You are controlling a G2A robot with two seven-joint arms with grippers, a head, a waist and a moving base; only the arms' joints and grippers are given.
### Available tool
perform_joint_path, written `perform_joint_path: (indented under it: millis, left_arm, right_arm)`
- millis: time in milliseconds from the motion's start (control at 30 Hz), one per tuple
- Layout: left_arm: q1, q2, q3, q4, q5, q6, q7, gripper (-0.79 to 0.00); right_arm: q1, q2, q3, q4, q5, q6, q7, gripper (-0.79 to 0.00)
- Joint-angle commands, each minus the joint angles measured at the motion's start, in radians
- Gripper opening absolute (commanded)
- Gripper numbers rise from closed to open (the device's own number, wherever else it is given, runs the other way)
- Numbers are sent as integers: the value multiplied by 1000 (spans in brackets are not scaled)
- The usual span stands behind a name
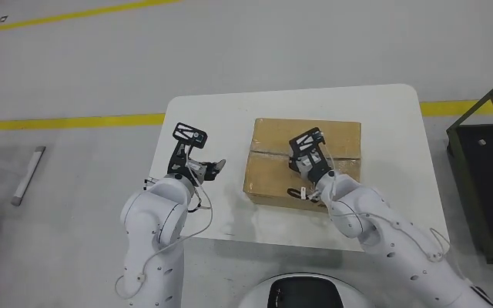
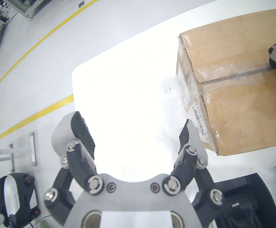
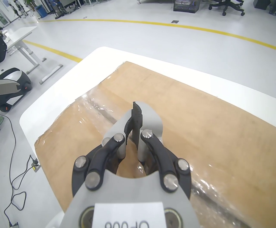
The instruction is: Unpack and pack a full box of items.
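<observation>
Two arms are seen over a white bench (image 1: 397, 115) in the top view. A sealed cardboard box (image 1: 339, 138) lies flat on the middle of the bench, its long axis running from the robot's left to its right, with a taped seam along that axis. The left gripper (image 1: 214, 168) is held above bare bench just beside the box's left end. The right gripper (image 1: 296, 160) is placed over the seam. Grey floor with yellow lines (image 1: 77, 122) surrounds the bench.

From the left wrist, the left gripper (image 2: 132, 125) is shown spread wide and holding nothing, with the box (image 2: 232, 108) near one finger and a labelled end facing it.

From the right wrist, the right gripper (image 3: 136, 112) is seen with its fingers pressed together and nothing between them, pointed slantwise across the seam of the box (image 3: 194, 129). Whether the tape is touched cannot be told. Office chairs (image 3: 226, 6) stand on the floor beyond.
</observation>
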Motion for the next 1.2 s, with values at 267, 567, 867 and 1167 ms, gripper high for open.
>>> perform_joint_path:
  millis: [267,567,867,1167]
  left_arm:
    - [0,0,0,0,0,0,0,0]
    - [0,0,0,0,0,0,0,0]
    - [0,0,0,0,0,0,0,0]
    - [0,0,0,0,0,0,0,0]
  right_arm:
    - [-108,17,90,-67,-78,-22,7,-785]
    - [-199,28,168,-126,-143,-34,-6,-785]
    - [-272,37,257,-177,-171,-44,1,-785]
    - [-344,45,352,-212,-185,-51,2,-785]
